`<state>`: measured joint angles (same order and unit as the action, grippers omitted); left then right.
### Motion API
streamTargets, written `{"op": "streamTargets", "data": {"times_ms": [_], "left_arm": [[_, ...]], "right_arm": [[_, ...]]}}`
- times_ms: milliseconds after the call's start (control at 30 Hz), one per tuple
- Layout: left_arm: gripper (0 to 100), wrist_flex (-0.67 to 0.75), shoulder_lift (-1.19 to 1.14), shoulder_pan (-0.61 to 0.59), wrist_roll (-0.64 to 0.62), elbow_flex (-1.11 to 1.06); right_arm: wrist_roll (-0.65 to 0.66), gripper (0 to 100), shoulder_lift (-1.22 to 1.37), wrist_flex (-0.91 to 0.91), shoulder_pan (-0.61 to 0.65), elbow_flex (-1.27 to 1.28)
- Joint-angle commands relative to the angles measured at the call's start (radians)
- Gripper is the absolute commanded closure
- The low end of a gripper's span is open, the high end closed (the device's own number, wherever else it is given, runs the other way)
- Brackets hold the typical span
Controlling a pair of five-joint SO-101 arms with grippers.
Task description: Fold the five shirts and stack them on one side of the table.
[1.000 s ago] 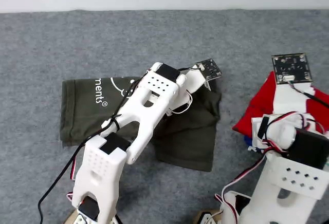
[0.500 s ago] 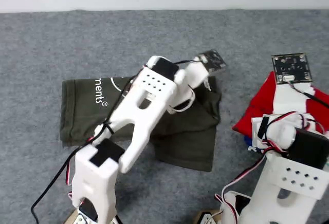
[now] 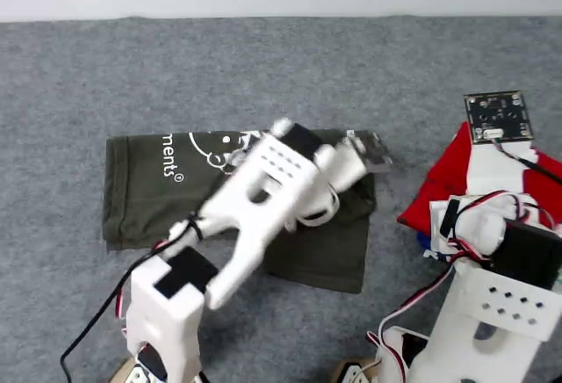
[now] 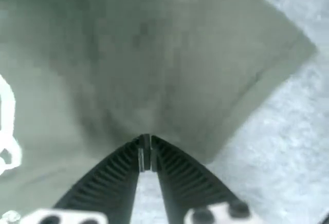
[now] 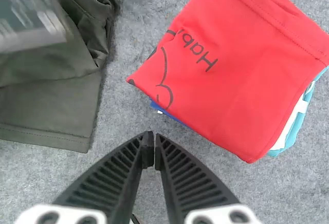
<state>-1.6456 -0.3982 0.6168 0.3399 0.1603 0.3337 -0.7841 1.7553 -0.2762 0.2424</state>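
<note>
olive shirt (image 4: 154,54) is lying beneath the left gripper's (image 4: 145,149) shut, empty tips; right gripper (image 5: 150,147) is hanging pressed together, red shirt (image 5: 231,70) just ahead.

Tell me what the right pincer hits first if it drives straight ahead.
Probably the bare grey table cover just beyond the right pincer, in the gap between the dark green shirt and the red shirt. Were it skimming higher, the red shirt's stack would come first; depth is unclear.
</note>
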Motion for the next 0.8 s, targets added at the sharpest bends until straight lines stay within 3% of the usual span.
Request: {"op": "streamTargets", "data": {"times_ms": [0,133,300,533,767], "left_arm": [[99,-0.006,0.104,0.121,-0.003,-0.064],[94,0.017,0.138,0.226,-0.002,-0.136],[83,0.150,0.138,0.233,-0.006,-0.259],[83,0.190,0.137,0.233,-0.006,-0.308],[83,0.370,0.137,0.215,-0.006,-0.432]], "right_arm": [[-0.009,98.9,-0.030,0.036,-0.005,-0.006],[-0.009,98.9,-0.030,0.036,-0.005,-0.006],[-0.009,98.9,-0.030,0.036,-0.007,-0.006],[-0.009,98.9,-0.024,0.036,-0.007,-0.006],[-0.009,98.9,-0.028,0.035,-0.005,-0.006]]}}
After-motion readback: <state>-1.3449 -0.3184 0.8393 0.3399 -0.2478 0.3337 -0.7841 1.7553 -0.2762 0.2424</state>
